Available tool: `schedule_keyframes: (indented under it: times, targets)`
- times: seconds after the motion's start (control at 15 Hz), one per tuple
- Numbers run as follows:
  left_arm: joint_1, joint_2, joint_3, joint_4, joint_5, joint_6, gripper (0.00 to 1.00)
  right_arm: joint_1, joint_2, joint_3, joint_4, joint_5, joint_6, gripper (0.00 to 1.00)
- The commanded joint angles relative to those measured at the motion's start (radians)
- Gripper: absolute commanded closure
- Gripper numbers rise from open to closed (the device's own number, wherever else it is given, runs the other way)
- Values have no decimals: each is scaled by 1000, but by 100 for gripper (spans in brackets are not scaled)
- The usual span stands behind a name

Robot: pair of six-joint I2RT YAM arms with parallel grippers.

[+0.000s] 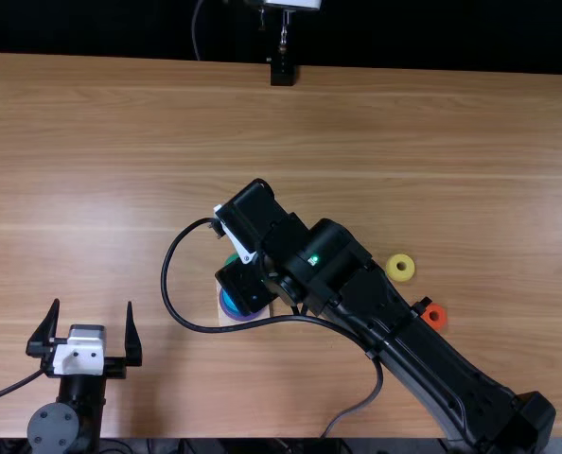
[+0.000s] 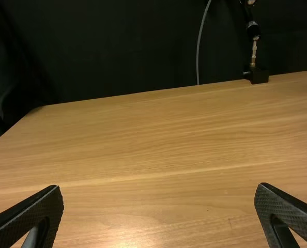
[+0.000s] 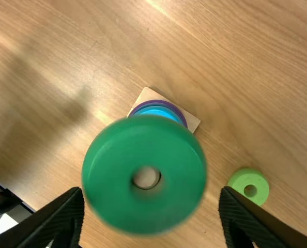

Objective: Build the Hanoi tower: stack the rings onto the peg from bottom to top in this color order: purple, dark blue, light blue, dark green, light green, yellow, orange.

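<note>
Light brown wooden surface (image 1: 120, 142) with ring stack and two robot arms; all positions refer to the square pale base (image 3: 193, 123). On this base lie the purple ring (image 3: 183, 118), a narrow darker blue band (image 3: 171, 110) within its outline, and the light blue ring (image 3: 157, 112) above. The right end effector (image 1: 243, 288) is over the base, its fingers parted on either side of the dark green ring (image 3: 144, 217); a gap shows between this ring and one finger. The dark green ring is raised above the surface and partly covers the base in the right wrist view; whether the peg passes through it cannot be told. The light green ring (image 3: 239, 182) lies flat near the base, apart from it. Right of the base in the top view lie the yellow ring (image 1: 391, 269), slightly farther from the near edge, and the orange ring (image 1: 441, 318), farther to the right. Well left of the base, the left end effector (image 1: 93, 305) is spread wide and holds nothing.
</note>
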State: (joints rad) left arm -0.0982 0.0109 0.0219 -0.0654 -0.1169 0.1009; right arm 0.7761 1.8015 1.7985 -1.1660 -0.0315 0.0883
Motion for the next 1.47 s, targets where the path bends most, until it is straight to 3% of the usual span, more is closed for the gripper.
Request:
schedule_keyframes:
  times: [0.0,0.2,0.47,0.6,0.8,0.93,1.07,1.13,1.27,1.4]
  targets:
    - [-1,-11,-22,-5,-1,4,0,-9,13,-7,5,8,7,0]
    - [-1,-11,-22,-5,-1,4,0,-11,13,9,11,4,17,0]
    - [-1,-11,-22,-5,-1,4,0,-15,12,45,193,8,33,0]
    - [-1,-11,-22,-5,-1,4,0,-66,10,39,302,9,70,0]
    - [-1,-11,-22,-5,-1,4,0,-143,9,19,366,13,66,0]
    - [-1,-11,-22,-5,-1,4,0,-201,9,-83,436,9,52,0]
    - [-1,-11,-22,-5,-1,4,0,-256,7,-238,607,9,48,0]
    - [-1,-11,-22,-5,-1,4,0,-282,4,-320,686,9,37,0]
    - [-1,-11,-22,-5,-1,4,0,-305,-44,-461,769,9,-18,0]
    - [-1,-11,-22,-5,-1,4,0,-307,-83,-580,771,8,-24,0]
